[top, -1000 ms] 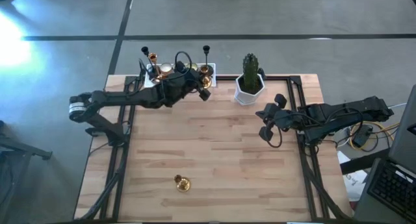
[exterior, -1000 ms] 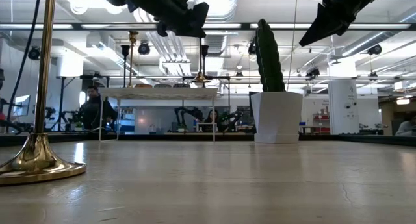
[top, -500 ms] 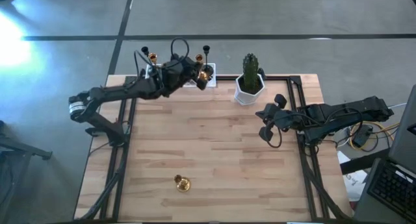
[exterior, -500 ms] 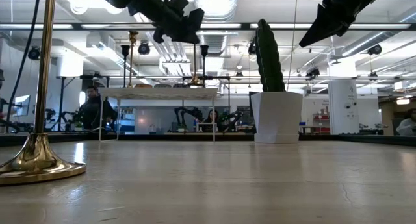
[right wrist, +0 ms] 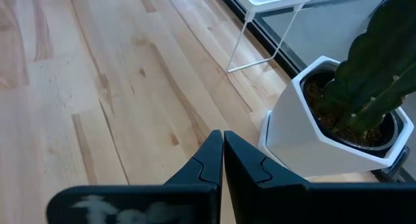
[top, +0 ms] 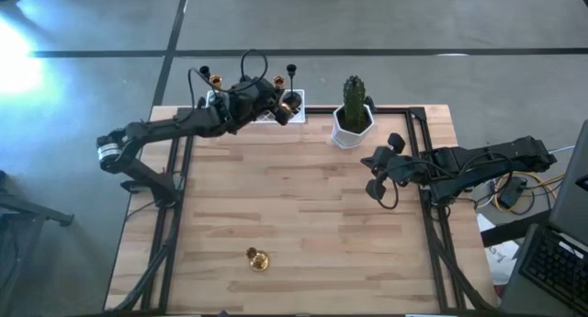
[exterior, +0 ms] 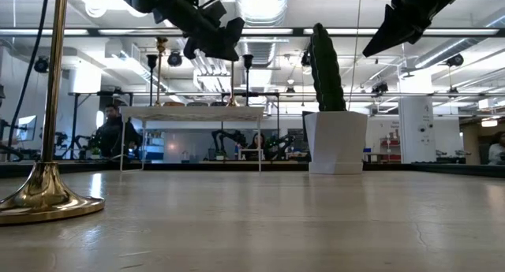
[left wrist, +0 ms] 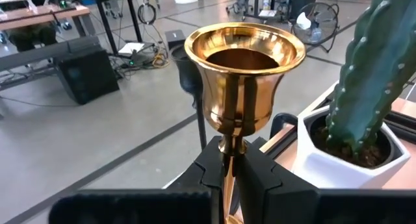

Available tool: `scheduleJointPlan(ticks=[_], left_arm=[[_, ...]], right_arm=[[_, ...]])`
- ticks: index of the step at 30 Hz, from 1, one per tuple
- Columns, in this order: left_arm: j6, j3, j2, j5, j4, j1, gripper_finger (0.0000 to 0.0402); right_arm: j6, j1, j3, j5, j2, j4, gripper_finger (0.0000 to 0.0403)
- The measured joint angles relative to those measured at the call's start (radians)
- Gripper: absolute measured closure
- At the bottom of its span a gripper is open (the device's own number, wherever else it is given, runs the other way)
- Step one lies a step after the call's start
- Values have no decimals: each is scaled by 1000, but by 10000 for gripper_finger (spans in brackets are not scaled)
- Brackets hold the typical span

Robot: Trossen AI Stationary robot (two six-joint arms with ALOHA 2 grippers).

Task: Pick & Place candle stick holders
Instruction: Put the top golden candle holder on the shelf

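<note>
- One gold holder [top: 257,259] still stands alone on the surface [top: 303,207], near its front edge; not yet placed.
- Left gripper [left wrist: 231,164] is clamped on the stem of a second gold holder [left wrist: 245,74], held upright in the air over the white tray [top: 272,116] at the back edge.
- Black holders [top: 291,71] and more gold ones stand on the tray; most of the job is done.
- Cactus pot [top: 352,124] untouched.
- Right gripper [right wrist: 223,154] pinched closed, empty, waiting over the surface's right side.
</note>
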Motion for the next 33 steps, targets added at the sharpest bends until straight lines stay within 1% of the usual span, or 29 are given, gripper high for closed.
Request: scheduleJointPlan(ticks=[6,26,28,33], left_arm=[[-14,0,0,-1,-33,9,381],[-15,0,0,24,-36,15,381],[-14,0,0,24,-36,17,369],[-14,-1,0,24,-37,22,306]], right_arm=[[0,0,0,0,0,2,394],[0,0,0,0,0,3,394],[0,0,0,0,0,4,394],[0,0,0,0,0,5,394]])
